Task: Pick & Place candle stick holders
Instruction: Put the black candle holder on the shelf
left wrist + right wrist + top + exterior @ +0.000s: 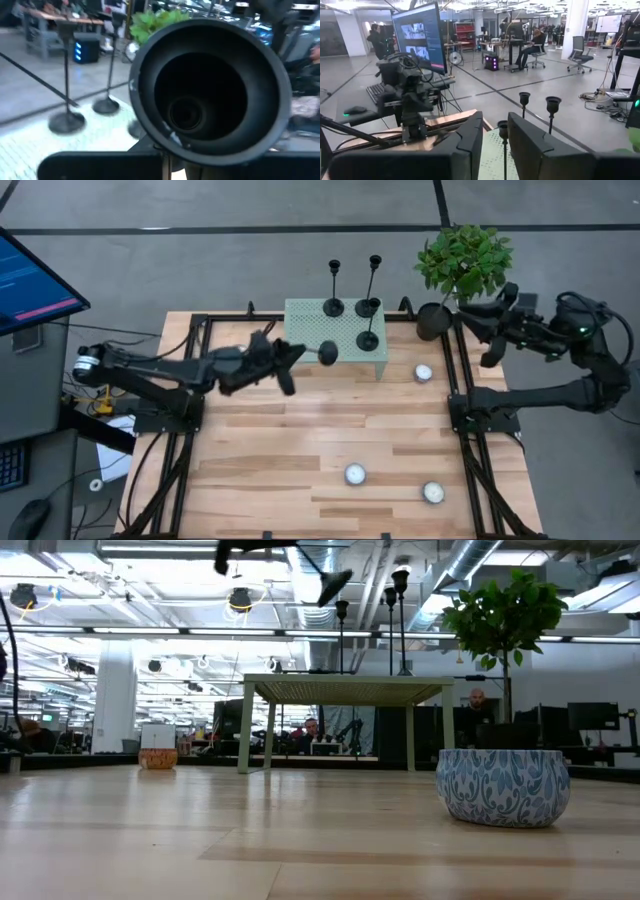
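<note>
Left gripper (pixel 290 360): clamped on a candlestick (pixel 327 353), arm stretched level toward the green stand (pixel 310 315).
Right gripper (pixel 478 330): fingers slightly apart, empty, beside plant pot (pixel 434 321).

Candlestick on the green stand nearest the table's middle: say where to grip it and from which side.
Probably grip the front candlestick's thin upright stem, between cup and disc base, claw fingers level. Come from the table's middle, on the right arm's side: two other candlesticks stand behind it, and the left claw holds a fourth candlestick off the green stand's left.
</note>
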`<state>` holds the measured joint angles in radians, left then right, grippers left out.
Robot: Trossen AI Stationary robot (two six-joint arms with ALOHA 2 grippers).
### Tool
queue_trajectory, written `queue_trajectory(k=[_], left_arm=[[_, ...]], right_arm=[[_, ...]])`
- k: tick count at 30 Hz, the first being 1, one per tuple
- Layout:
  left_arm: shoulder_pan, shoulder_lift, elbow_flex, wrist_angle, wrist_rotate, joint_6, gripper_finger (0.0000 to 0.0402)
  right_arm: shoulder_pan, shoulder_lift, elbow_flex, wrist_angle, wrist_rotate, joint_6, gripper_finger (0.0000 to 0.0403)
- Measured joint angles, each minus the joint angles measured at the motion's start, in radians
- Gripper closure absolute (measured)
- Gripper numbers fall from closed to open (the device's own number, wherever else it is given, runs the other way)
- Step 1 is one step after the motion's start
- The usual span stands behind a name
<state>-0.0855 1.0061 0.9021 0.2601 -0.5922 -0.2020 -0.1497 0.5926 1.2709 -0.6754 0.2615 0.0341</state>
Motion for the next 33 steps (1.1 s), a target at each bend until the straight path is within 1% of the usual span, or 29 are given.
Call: queue_trajectory(k=[4,7,10,12,16,19,22,27,33], left_arm=[[0.090,0.108,0.100,-0.059,0.023,0.020,0.0388],[0.163,0.203,0.166,-0.108,0.068,0.016,0.0388],[0.224,0.298,0.241,-0.167,0.136,0.007,0.0388],[0.250,0.348,0.309,-0.243,0.157,0.006,0.0388],[0.274,0.404,0.459,-0.461,0.160,0.004,0.0388],[0.284,0.428,0.528,-0.531,0.161,0.003,0.0388],[0.297,0.435,0.547,-0.536,0.189,0.002,0.0388],[0.317,0.465,0.547,-0.577,0.245,-0.047,0.0388],[0.314,0.492,0.547,-0.573,0.249,-0.045,0.0388]], right_arm=[[0.000,-0.030,-0.044,0.008,0.000,-0.004,0.0336],[0.000,-0.050,-0.073,0.011,0.000,0.001,0.0343],[0.000,-0.060,-0.083,0.018,0.000,0.016,0.0346],[0.000,-0.065,-0.084,0.020,0.000,0.017,0.0347],[0.000,-0.079,-0.083,0.030,-0.002,0.027,0.0347],[0.000,-0.087,-0.083,0.030,-0.002,0.028,0.0347],[0.000,-0.092,-0.083,0.030,-0.002,0.028,0.0347],[0.000,-0.091,-0.083,0.029,-0.002,0.028,0.0347],[0.000,-0.091,-0.083,0.029,-0.002,0.043,0.0347]])
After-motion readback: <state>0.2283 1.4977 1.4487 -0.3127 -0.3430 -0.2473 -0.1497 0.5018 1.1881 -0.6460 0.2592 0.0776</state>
